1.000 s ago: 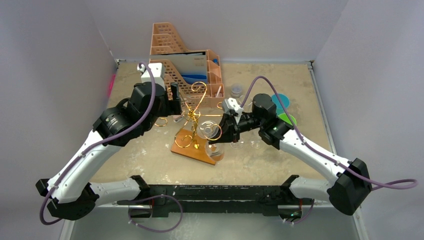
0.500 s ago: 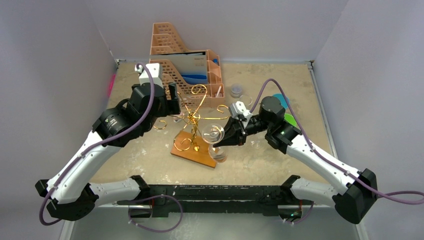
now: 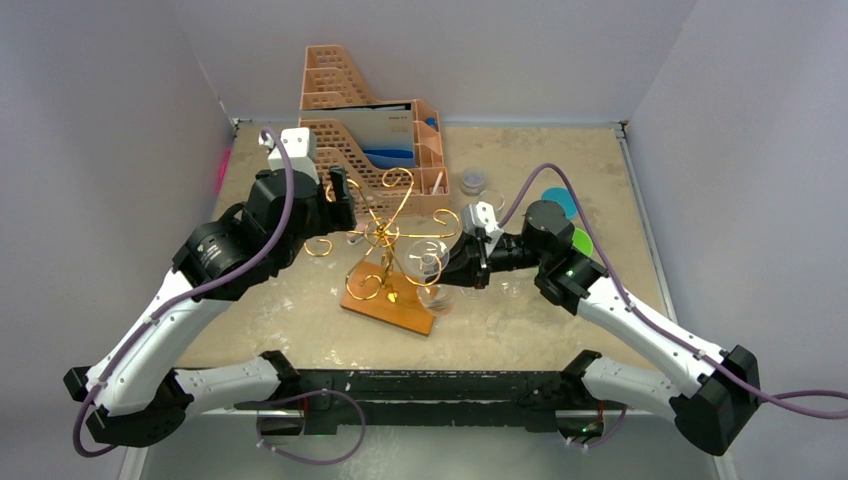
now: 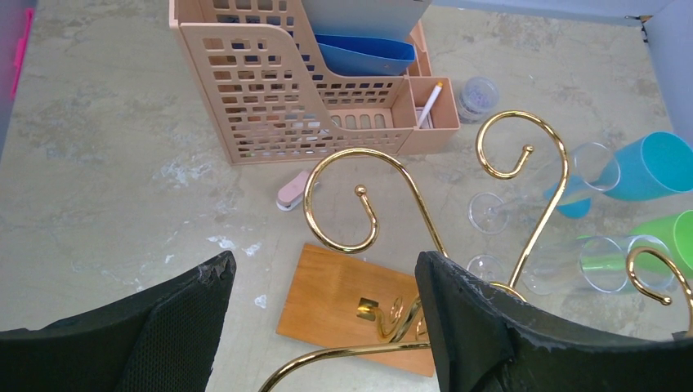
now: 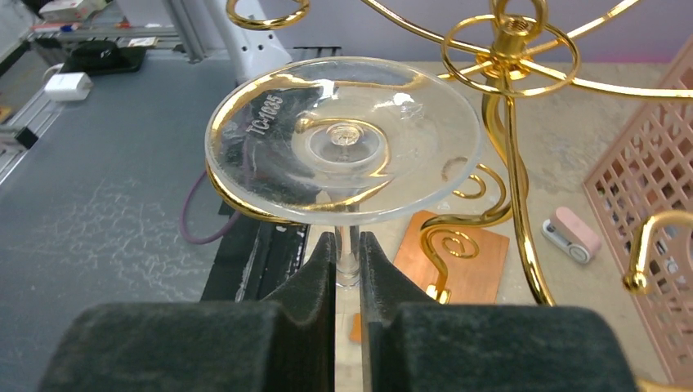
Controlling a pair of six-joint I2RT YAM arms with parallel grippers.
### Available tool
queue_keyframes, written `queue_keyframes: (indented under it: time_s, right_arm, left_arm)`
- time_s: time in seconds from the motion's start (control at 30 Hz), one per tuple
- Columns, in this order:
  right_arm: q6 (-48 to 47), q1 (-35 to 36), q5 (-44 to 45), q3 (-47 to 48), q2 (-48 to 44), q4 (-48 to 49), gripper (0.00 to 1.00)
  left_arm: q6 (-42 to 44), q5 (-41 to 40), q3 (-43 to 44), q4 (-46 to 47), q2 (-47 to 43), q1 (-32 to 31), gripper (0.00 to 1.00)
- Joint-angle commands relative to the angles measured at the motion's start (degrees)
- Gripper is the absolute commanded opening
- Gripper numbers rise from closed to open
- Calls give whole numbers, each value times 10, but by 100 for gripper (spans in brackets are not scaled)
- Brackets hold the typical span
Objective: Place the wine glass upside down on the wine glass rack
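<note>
The wine glass rack (image 3: 385,238) is a gold wire stand with scroll arms on a brown wooden base (image 3: 372,300). My right gripper (image 3: 448,272) is shut on the stem of a clear wine glass (image 3: 427,263), which hangs foot up and bowl down beside the rack's right side. In the right wrist view the stem sits between my fingers (image 5: 347,241). The round foot (image 5: 343,139) lies over a gold scroll arm (image 5: 237,200), near the central post (image 5: 511,49). My left gripper (image 3: 335,200) is open. Its fingers (image 4: 172,327) straddle a gold arm (image 4: 351,353) without gripping it.
A peach perforated file organizer (image 3: 365,125) stands behind the rack. A blue cup (image 3: 562,200) and a green cup (image 3: 576,238) lie at the right. Clear glasses (image 4: 490,214) lie on the table near them. A small jar (image 3: 472,180) and a pink object (image 4: 292,192) are nearby.
My right gripper barely moved, holding the glass beside the rack. My left arm shifted slightly left.
</note>
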Motion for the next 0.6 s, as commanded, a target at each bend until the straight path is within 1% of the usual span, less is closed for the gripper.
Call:
queue_keyframes:
  time_s: [0.0,0.1,0.23,0.3,0.4,0.47,0.57]
  right_arm:
    - [26,2,70,-5,-9,8,14]
    - [34,2,78,-7,-10,-9,23]
    - [35,3,89,-9,-29,-45,49]
    - [27,3,91,-10,-45,-70,59]
    - [19,2,97,-11,-71,-108,68]
    - [19,2,101,-14,-88,-122,73]
    - [53,2,112,-24,-112,-115,77]
  left_arm:
    - [15,6,11,22,-12,-2,80]
    - [21,14,15,28,-15,-3,80]
    - [29,24,23,22,-19,-2,80]
    - [30,25,32,12,-23,-2,80]
    - [35,31,41,4,-36,-3,80]
    - [37,36,45,3,-44,-3,80]
    - [44,27,47,-10,-57,-2,80]
